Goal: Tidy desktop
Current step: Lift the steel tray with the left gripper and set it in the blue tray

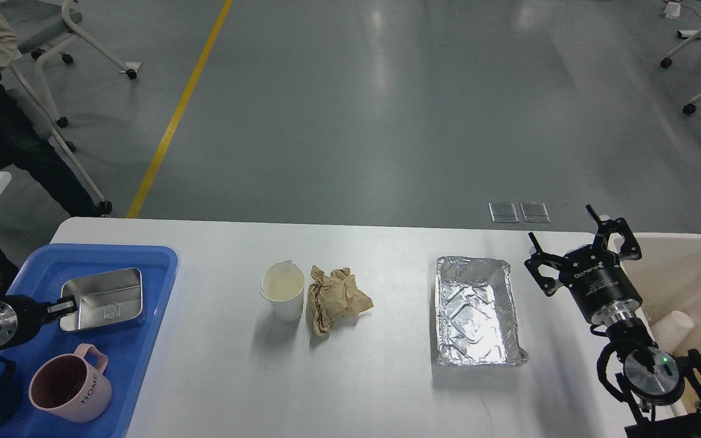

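Grey floor, yellow line (181,106) beyond the desktop (375,377). My left gripper (66,304) is letting go of a steel box (102,299) in the blue tray (137,340). Right gripper (578,243) spread wide, empty, foil tray (477,316) just left, beige bin (700,274) right.

I'm looking down on a wide white counter (381,389) with rounded far corners. At its left end lies a blue tray (143,340), running off the near edge of my view. Near the middle stands a white paper cup (284,295), upright, and a crumpled brown paper wad (335,298) sits just beside it on the right, touching or nearly so; I cannot tell which. Further right, well apart from those two, a rectangular foil pan (477,311) lies flat with its long side running away from me. A beige bin (697,274) sits at the right end.
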You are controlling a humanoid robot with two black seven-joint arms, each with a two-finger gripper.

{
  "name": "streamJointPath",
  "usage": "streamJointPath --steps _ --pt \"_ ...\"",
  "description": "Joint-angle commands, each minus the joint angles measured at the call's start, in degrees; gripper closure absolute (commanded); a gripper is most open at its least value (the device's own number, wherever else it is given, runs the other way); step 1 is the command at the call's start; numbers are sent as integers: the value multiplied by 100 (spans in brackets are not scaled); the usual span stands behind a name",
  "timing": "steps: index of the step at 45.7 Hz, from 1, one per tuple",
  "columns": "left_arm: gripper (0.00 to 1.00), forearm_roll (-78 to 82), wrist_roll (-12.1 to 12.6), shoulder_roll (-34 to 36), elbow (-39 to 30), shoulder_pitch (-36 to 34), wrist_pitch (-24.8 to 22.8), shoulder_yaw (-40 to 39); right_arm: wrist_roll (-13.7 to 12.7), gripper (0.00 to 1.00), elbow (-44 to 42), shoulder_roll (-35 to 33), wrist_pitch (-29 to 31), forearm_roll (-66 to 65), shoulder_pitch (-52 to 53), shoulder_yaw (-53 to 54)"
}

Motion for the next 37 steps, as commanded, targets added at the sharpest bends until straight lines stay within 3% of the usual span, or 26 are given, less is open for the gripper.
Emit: streamJointPath --steps 1,4,12,25,33,37 --pt "32 -38 -82 13 0 -66 -15 -26 0 0 0 0 0 0 20 7" --pt "20 -152 -91 30 -18 -92 -24 -44 0 0 0 0 0 0 20 -2" --pt "7 -881 -91 223 -53 -285 -94 -474 0 0 0 0 0 0 20 -2" --pt "5 -2252 -21 742 -246 -409 -402 -1713 0 0 9 0 0 0 20 -2" --pt "5 -2657 -12 1286 -1089 -374 -279 -2161 0 0 9 0 0 0 29 -11" --pt "5 -2973 -12 1463 -1581 -339 2 -2373 0 0 9 9 0 0 29 -11"
